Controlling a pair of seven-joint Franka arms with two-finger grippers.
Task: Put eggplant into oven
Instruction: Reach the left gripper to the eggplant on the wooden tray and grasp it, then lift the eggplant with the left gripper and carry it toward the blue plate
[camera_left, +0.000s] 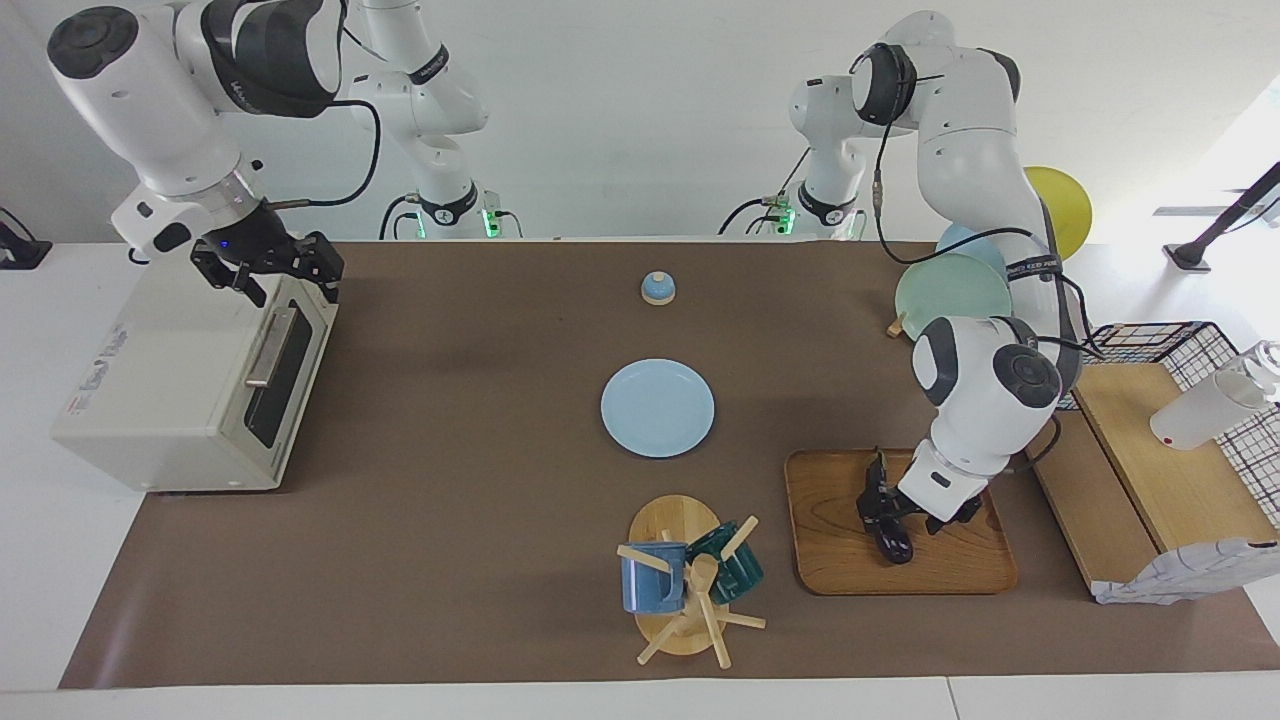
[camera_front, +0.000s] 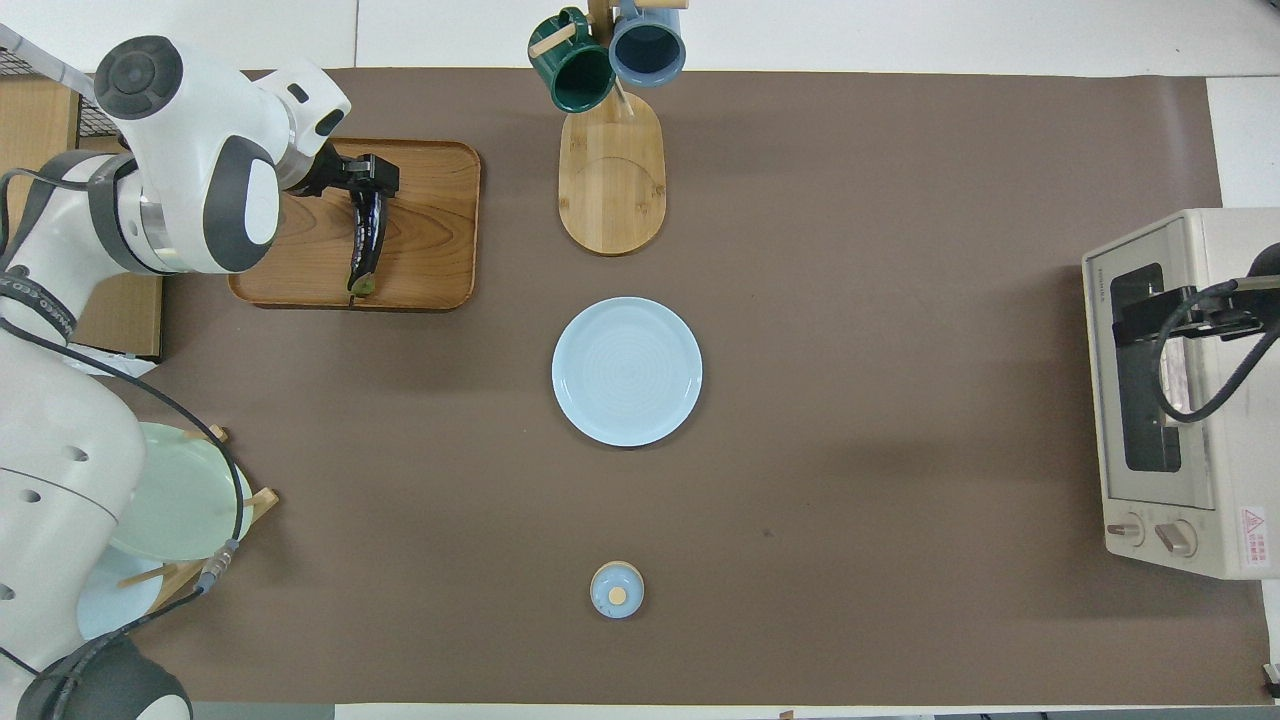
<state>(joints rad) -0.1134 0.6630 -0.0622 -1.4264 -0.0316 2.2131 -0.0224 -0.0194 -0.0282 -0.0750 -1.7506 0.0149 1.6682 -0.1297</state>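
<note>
I see the slim dark purple eggplant (camera_left: 889, 525) lying in the shallow wooden tray (camera_left: 830, 560), its long axis running toward the robots, stem nearest them. My left gripper (camera_left: 880, 497) straddles its thick end, fingers apart; bare mat surrounds the tray. My right gripper (camera_left: 268, 265) hangs open over the closed cream-white toaster oven (camera_left: 150, 390).

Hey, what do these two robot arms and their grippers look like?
Both arms are glossy white rounded segments with dark grey joint caps and black cables looping alongside. The left gripper and right gripper are black two-finger units; a small blue light glows on the right wrist.
</note>
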